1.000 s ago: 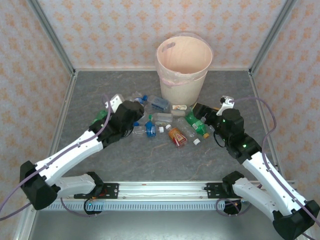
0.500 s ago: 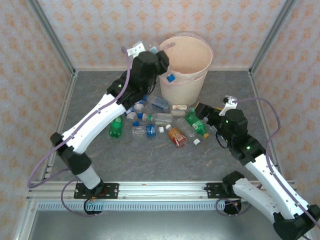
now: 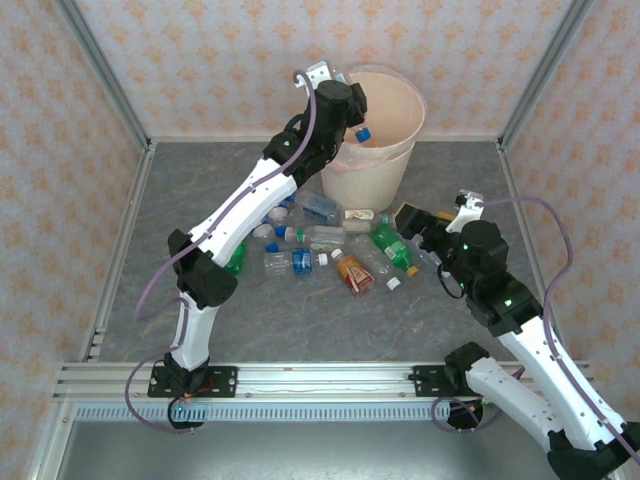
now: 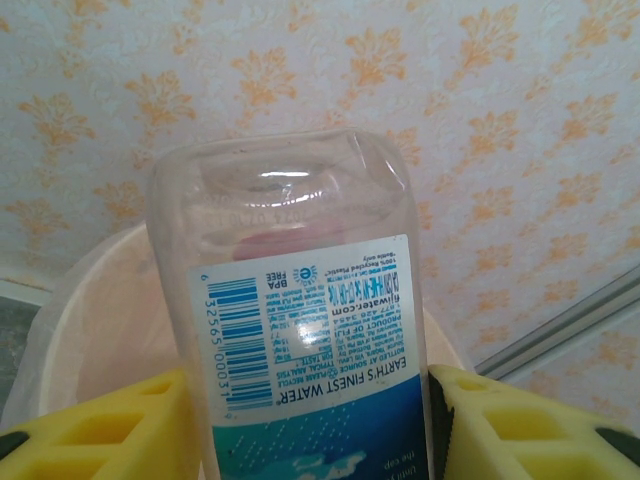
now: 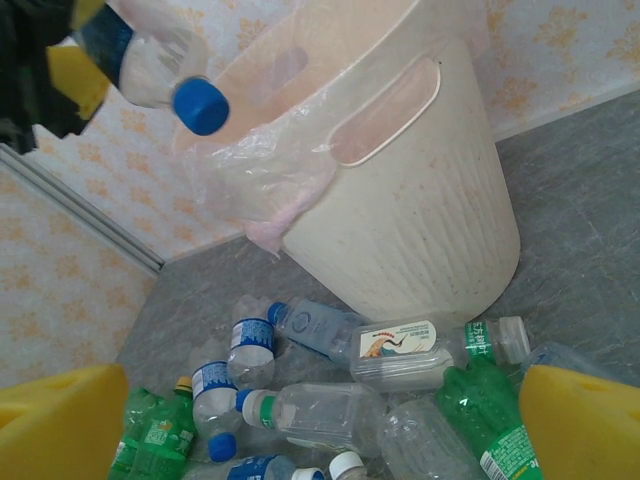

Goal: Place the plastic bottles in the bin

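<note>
Held bottle at the bin's mouth, cap leading; the drop belonged to the left arm.

Top external: the left gripper (image 3: 352,120) was up at the left rim of the bin (image 3: 345,178), clamped on the held bottle (image 3: 361,131). The bottle's long axis ran down and inward, and its blue cap (image 3: 364,133) appeared over the pink-lined opening. The right gripper (image 3: 416,222) was raised above the loose bottles (image 3: 312,236) on the table (image 3: 250,320), apart from the bin. Left wrist: yellow pads (image 4: 110,430) pressed both sides of the labelled body, and the bin's rim lay beyond and below the bottle's far end. Right wrist: the fingers (image 5: 60,420) stood wide apart with nothing between them. The held bottle hung above the liner, cap pointing toward it. Judged: a small push inward, then release, should land it inside.
</note>
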Controlling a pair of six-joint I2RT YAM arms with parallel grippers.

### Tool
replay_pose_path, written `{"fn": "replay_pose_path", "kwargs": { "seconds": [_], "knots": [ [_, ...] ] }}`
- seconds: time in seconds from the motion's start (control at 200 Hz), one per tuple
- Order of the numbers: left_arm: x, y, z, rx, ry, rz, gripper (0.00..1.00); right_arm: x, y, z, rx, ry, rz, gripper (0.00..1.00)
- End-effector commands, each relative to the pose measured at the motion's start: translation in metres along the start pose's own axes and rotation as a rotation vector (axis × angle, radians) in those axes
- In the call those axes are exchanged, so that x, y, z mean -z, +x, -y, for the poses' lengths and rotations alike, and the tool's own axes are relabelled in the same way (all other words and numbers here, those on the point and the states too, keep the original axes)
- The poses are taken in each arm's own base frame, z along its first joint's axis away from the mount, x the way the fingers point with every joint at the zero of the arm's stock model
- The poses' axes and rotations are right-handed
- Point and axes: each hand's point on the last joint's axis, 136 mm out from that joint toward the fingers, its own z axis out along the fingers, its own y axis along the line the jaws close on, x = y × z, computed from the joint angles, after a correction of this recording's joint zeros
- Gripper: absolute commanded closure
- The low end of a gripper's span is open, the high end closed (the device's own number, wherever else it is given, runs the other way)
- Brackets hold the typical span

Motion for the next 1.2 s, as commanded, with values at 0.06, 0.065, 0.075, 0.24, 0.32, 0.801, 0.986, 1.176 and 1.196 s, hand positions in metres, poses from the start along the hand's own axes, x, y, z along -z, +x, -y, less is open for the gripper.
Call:
{"fn": "replay_pose_path", "kwargs": {
  "seconds": [0.06,0.065,0.075,0.24,0.32,0.801,0.986,1.176,1.196],
  "knots": [
    [0.005,-0.027,0.015,0.019,0.055,0.078,0.45,0.009,-0.010,-0.011,0.014,-0.036,0.016,0.00],
    [0.005,-0.028,0.015,0.019,0.055,0.078,0.45,0.008,-0.010,-0.010,0.014,-0.036,0.015,0.00],
    [0.005,-0.027,0.015,0.019,0.054,0.078,0.45,0.008,-0.009,-0.010,0.015,-0.035,0.013,0.00],
    [0.005,-0.028,0.014,0.018,0.051,0.077,0.45,0.007,-0.010,-0.011,0.012,-0.039,0.016,0.00],
    [0.004,-0.028,0.014,0.020,0.053,0.079,0.45,0.007,-0.010,-0.012,0.012,-0.041,0.016,0.00],
    [0.011,-0.033,0.015,0.019,0.063,0.072,0.03,0.008,-0.009,-0.012,0.005,-0.044,0.012,0.00],
    [0.024,-0.037,0.005,-0.041,0.032,0.064,0.01,0.006,-0.006,-0.012,-0.001,-0.053,0.004,0.00],
    [0.049,-0.037,-0.024,-0.074,-0.023,0.051,0.01,0.001,0.002,-0.017,-0.002,-0.088,-0.026,0.00],
    [0.052,-0.037,-0.028,-0.072,-0.028,0.051,0.01,0.000,0.003,-0.018,-0.003,-0.092,-0.029,0.00]
  ]
}}
